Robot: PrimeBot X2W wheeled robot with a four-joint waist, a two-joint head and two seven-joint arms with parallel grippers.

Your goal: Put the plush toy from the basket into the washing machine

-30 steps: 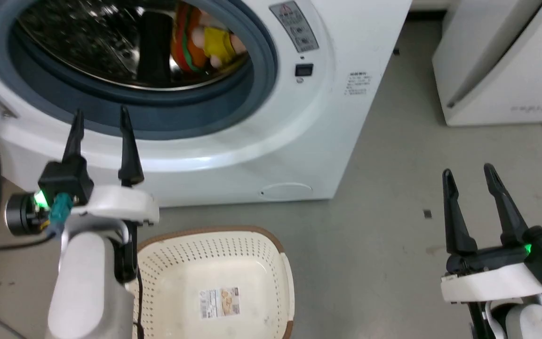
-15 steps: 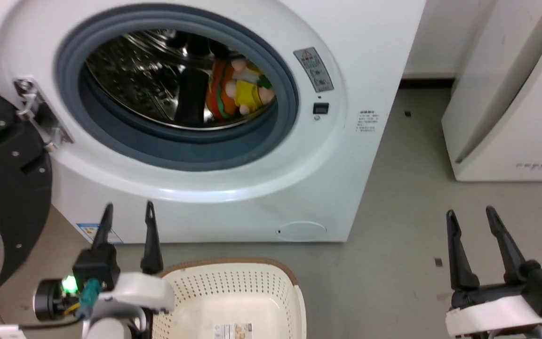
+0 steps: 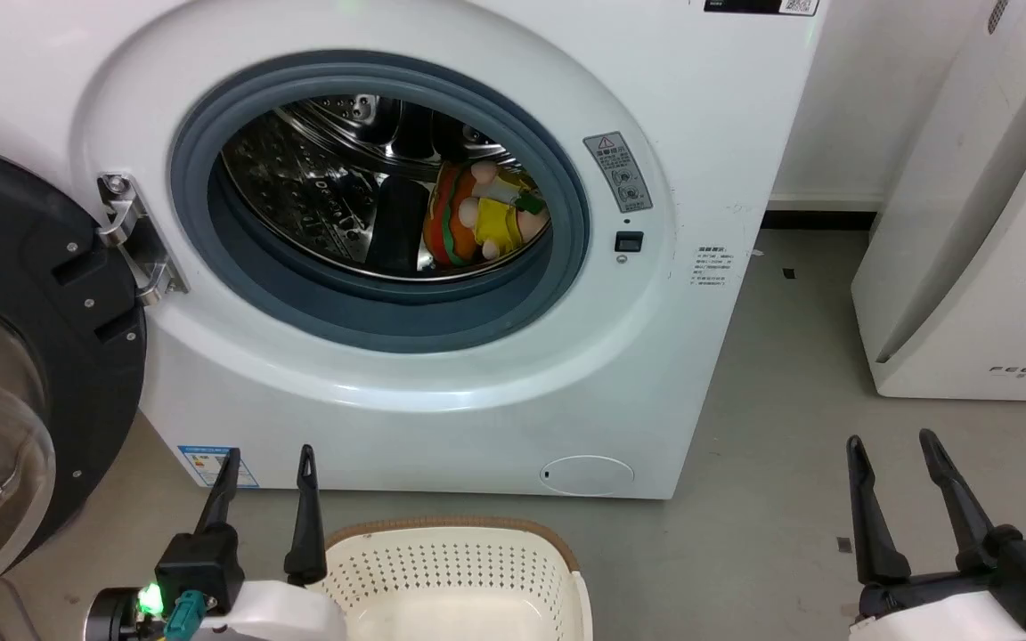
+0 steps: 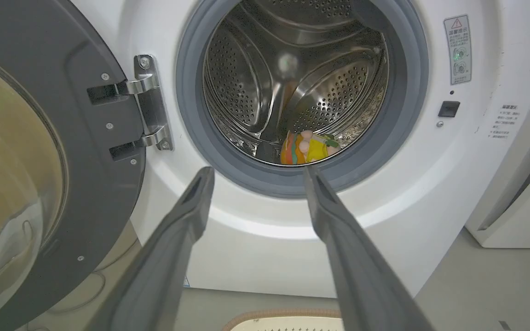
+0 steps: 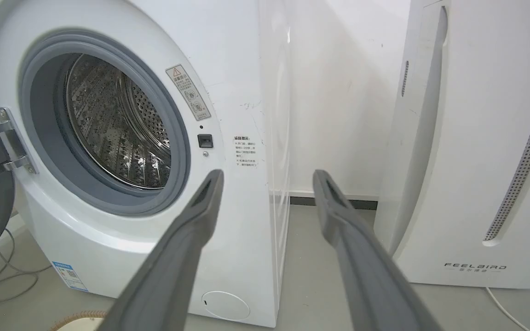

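Head view puts the toy [image 3: 477, 223] inside the washer [image 3: 442, 392], on the lower right slope of the drum [image 3: 317, 196], just behind the right edge of the grey gasket. Its burger back faces left and its pink limbs face right. Its long axis seems to run roughly up the drum wall, tilted a little, though the steel's reflections make that hard to fix.

The left claw [image 3: 269, 452] hangs low in front of the washer's bottom edge, beside the left rim of the basket [image 3: 451, 525]. Its fingers are spread and hold nothing. The toy lies up and forward from it, slightly to the right, and in the left wrist view it sits just above the right fingertip. The right claw [image 3: 890, 438] is also spread and bare. It is well off to the right over the floor, nearer the FEELBIRD unit [image 3: 967, 267] than the porthole, so the left arm is the nearer one.

The visible part of the basket holds no toy. The door [image 3: 32, 356] stands swung wide at the left. I judge the placing done; neither arm need reach into the drum, only keep clear of the door and hinge
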